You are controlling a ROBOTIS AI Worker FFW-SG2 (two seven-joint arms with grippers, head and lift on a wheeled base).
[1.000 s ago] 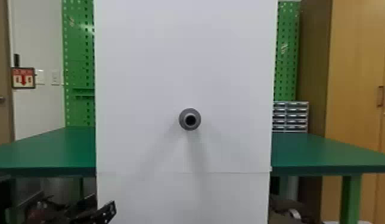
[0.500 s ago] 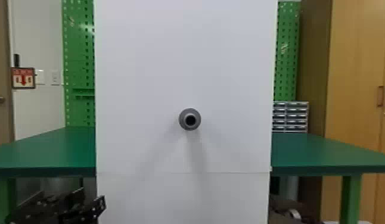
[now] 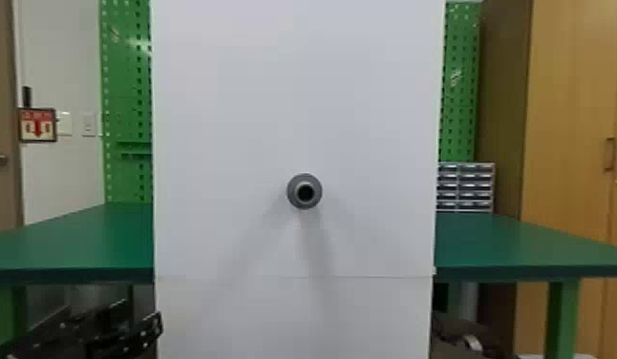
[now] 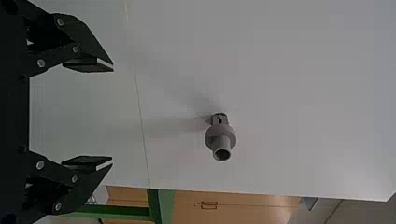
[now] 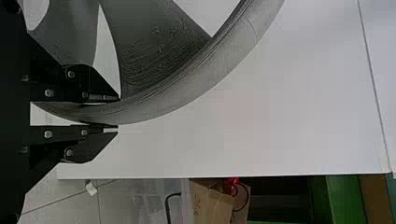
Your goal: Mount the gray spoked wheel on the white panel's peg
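In the head view the grey peg point(image 3: 304, 191) juts from the middle of the white panel point(image 3: 217, 119). My left gripper point(image 3: 131, 329) is low at the panel's left edge. In the left wrist view my left gripper point(image 4: 112, 115) has its fingers wide apart with nothing between them, and the bare peg point(image 4: 221, 137) stands out from the panel beyond them. The right wrist view has the gray spoked wheel point(image 5: 219, 70), its rim held between the two fingers of my right gripper point(image 5: 116, 113). The wheel is in front of the panel's white surface; part of it is cut off.
A green table point(image 3: 73, 243) extends behind the panel on both sides. Small drawers point(image 3: 465, 186) and a wooden cabinet point(image 3: 570, 119) stand at the right. A cardboard box point(image 5: 212, 203) and a clear bin lie past the panel's edge in the right wrist view.
In the head view my left gripper has shifted a little left and away from the panel's middle since the first frame. The peg and panel have not moved.
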